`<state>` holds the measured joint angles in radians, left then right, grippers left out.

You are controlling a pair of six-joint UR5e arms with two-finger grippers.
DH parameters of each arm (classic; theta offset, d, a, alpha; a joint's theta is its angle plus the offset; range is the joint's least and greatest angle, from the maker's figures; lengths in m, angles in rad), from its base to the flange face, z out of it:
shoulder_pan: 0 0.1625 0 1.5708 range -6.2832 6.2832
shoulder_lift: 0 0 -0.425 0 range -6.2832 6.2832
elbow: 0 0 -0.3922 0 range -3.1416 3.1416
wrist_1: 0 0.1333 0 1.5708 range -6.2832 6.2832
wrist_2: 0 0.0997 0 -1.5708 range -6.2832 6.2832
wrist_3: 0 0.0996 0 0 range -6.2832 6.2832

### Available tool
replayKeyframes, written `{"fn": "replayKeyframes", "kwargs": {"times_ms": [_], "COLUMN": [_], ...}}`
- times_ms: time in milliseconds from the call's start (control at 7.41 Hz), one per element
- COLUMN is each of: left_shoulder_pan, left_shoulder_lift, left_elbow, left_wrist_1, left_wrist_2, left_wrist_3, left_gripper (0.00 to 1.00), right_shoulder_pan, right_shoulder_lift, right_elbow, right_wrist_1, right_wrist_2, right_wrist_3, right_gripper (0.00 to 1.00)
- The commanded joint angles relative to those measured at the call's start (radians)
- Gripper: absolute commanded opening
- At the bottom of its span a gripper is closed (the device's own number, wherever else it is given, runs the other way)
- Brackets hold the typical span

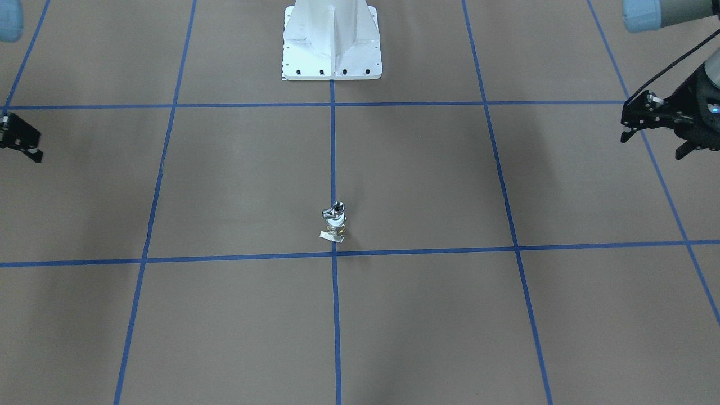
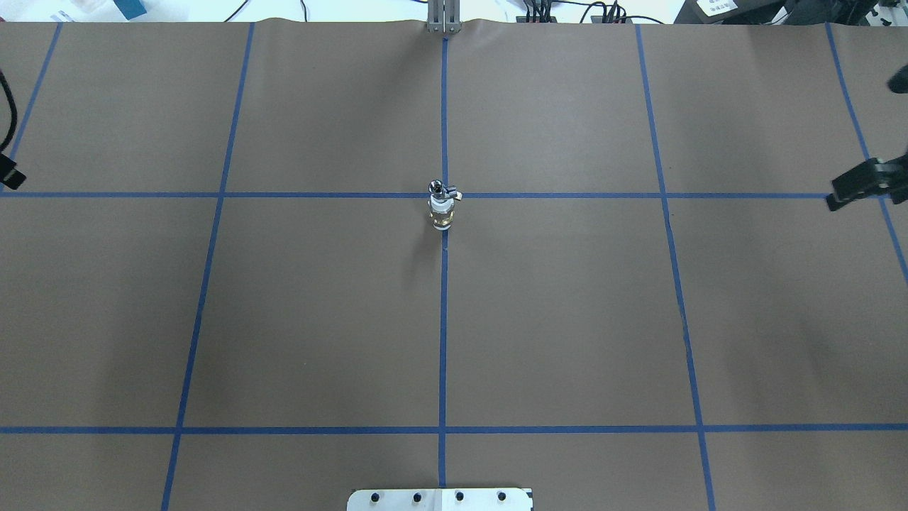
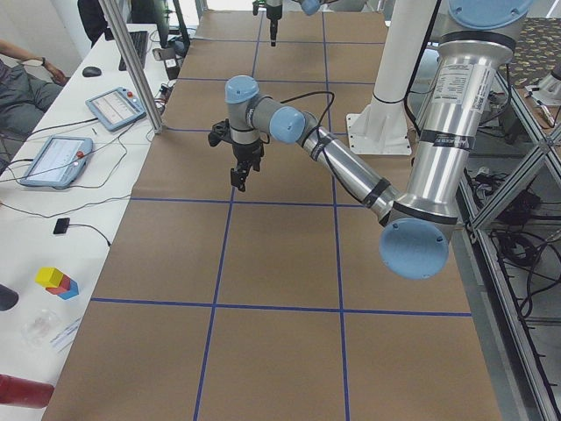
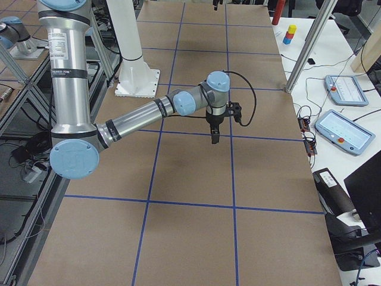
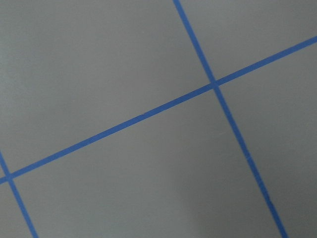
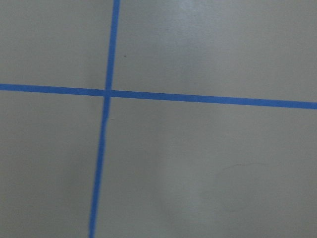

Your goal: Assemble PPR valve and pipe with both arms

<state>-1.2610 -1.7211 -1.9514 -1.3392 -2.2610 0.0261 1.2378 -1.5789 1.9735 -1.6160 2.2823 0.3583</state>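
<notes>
At mid-table the PPR valve (image 1: 336,220) stood upright on the blue tape line (image 1: 333,169), just by a crossing. Left gripper (image 1: 652,143) hung well apart at the table's edge, fingers spread. Right gripper (image 2: 844,193) hovered at the opposite edge, also spread

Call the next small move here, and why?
Probably draw the left hand further outward, away from the valve piece. It stands upright, alone on the centre tape line, while the left and the right hand hang at the far edges of the table. No second part shows, so it may already be joined.
</notes>
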Motion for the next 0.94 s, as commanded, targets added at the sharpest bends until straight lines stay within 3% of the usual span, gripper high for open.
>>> {"fn": "replayKeyframes", "kwargs": {"times_ms": [0,405,810], "left_shoulder_pan": [-0.133,-0.245,-0.258], "left_shoulder_lift": [0.020,0.076,0.147], "left_elbow": [0.150,0.178,0.195], "left_wrist_1": [-0.067,-0.070,-0.071], "left_wrist_2": [-0.081,-0.161,-0.158], "left_wrist_3": [0.171,0.196,0.192], "left_gripper": [0.99,0.99,1.00], "right_shoulder_pan": [0.147,0.155,0.163], "right_shoulder_lift": [-0.073,-0.072,-0.066], "right_elbow": [-0.044,-0.087,-0.102], "right_wrist_1": [-0.007,-0.008,-0.001], "right_wrist_2": [0.025,0.017,0.023], "right_wrist_3": [-0.189,-0.231,-0.216], "right_gripper": [1.00,1.00,1.00]}}
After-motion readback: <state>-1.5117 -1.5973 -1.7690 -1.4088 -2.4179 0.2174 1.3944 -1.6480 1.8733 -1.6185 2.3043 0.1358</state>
